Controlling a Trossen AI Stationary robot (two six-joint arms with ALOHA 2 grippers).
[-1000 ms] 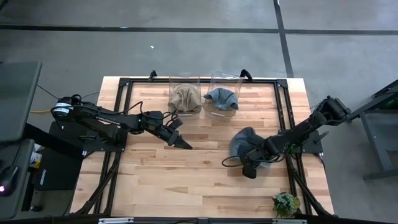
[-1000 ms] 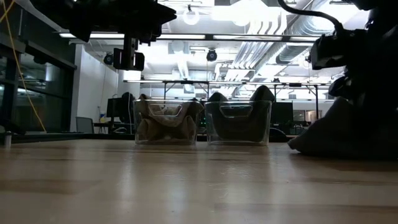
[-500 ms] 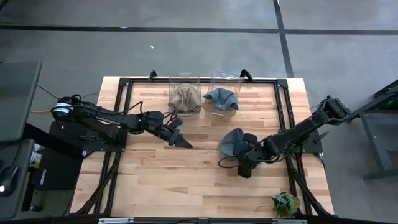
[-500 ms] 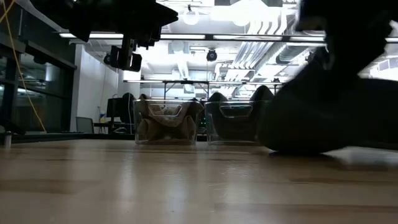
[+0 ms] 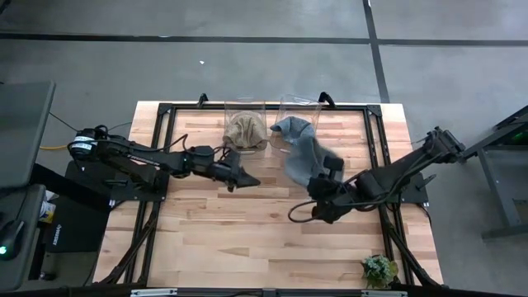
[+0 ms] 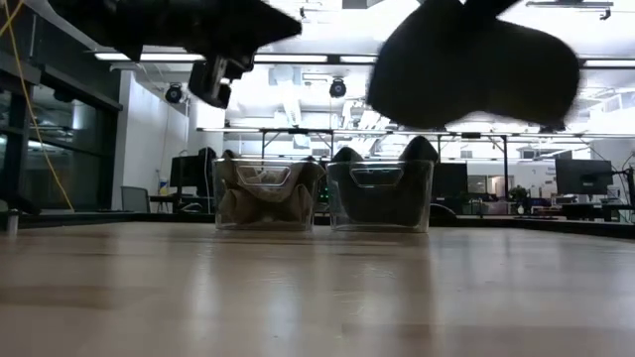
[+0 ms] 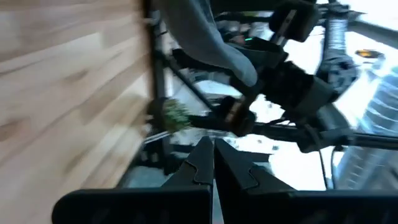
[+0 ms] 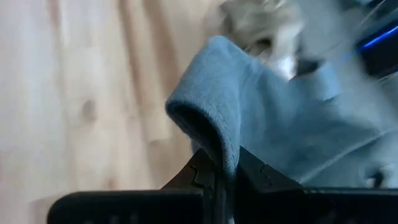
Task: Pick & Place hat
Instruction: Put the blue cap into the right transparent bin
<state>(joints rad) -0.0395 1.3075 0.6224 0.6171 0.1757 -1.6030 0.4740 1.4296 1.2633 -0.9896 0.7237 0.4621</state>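
And up it goes! The blue hat [image 5: 304, 153] that sat slumped on the tabletop [image 5: 247, 231] a second ago is now airborne, swung toward the back. Nearest us, the little plant [image 5: 379, 269] sits at the front corner, untouched. Next, the right claw [image 5: 328, 186] is clamped tight on a fold of the hat's edge, and the cloth drapes off it limp. This is soft, light fabric that sags and flops, so a pinch on the rim or a thick fold looks like the safest hold. Across the middle, the left claw [image 5: 247, 180] hangs with fingers pressed together, empty, now pointing slightly farther back than before. At the far edge, the hat hangs just in front of the right bin [image 5: 297, 124]; the left bin [image 5: 245, 125] holds a tan hat [image 5: 244, 132].
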